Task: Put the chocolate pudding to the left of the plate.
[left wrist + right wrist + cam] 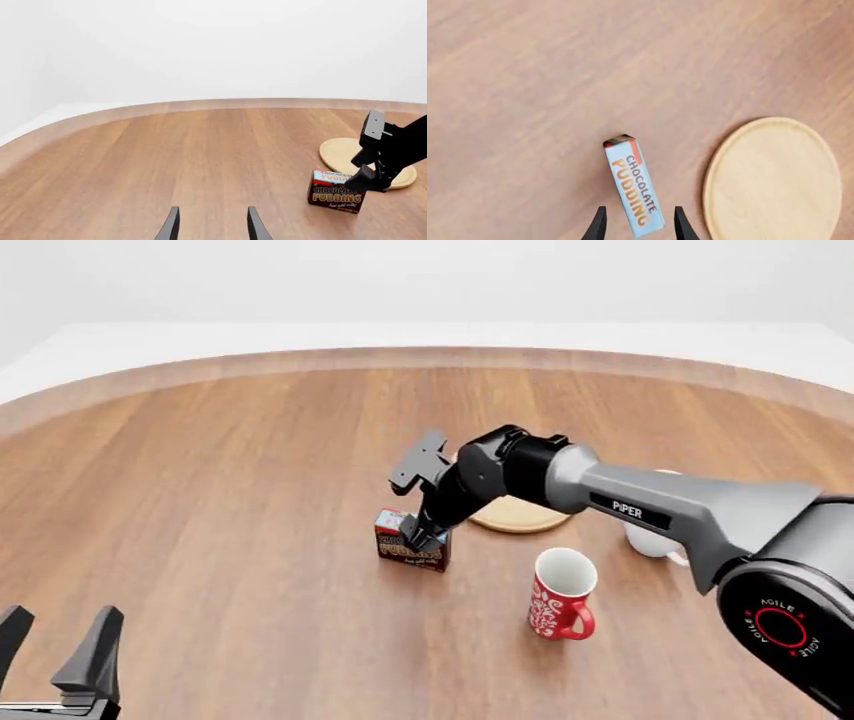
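The chocolate pudding (410, 543) is a small brown and red carton with a light-blue top band. It stands on the table just left of the round tan plate (523, 517). My right gripper (424, 528) is open right above it, its fingers straddling the near end of the carton's top. In the right wrist view the chocolate pudding (632, 187) sits between the tips of the right gripper (637, 222), with the plate (774, 180) beside it. My left gripper (54, 648) is open near the front left edge, far from both. The left wrist view shows the pudding (335, 191), the plate (339, 152) and the right gripper (360, 172).
A red mug with white patterns (561, 595) stands in front of the plate, to the right of the carton. A white mug (650, 540) is partly hidden behind the right arm. The wooden table's (240, 470) curved far edge runs across the back.
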Available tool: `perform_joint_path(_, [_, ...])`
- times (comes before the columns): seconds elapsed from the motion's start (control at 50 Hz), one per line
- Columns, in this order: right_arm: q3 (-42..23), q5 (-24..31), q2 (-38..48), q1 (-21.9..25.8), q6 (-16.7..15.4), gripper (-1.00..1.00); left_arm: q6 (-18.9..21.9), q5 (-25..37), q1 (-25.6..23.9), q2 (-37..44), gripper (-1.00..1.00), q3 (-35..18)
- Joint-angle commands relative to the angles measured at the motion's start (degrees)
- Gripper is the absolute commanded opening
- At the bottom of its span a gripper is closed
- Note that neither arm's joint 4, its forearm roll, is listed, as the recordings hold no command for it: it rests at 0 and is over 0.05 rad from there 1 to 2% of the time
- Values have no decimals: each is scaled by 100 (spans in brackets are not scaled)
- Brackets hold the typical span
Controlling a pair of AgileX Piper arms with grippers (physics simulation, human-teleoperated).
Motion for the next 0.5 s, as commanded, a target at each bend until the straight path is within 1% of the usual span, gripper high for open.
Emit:
perform_joint_path(0.02, [14, -67, 84, -30, 27, 100, 0, 0, 0, 0, 100, 0])
perform_joint_path(0.12, [69, -129, 133, -26, 86, 100, 0, 0, 0, 0, 100, 0])
perform_joint_path(0.5, [84, -237, 252, -94, 104, 100, 0, 0, 0, 0, 100, 0])
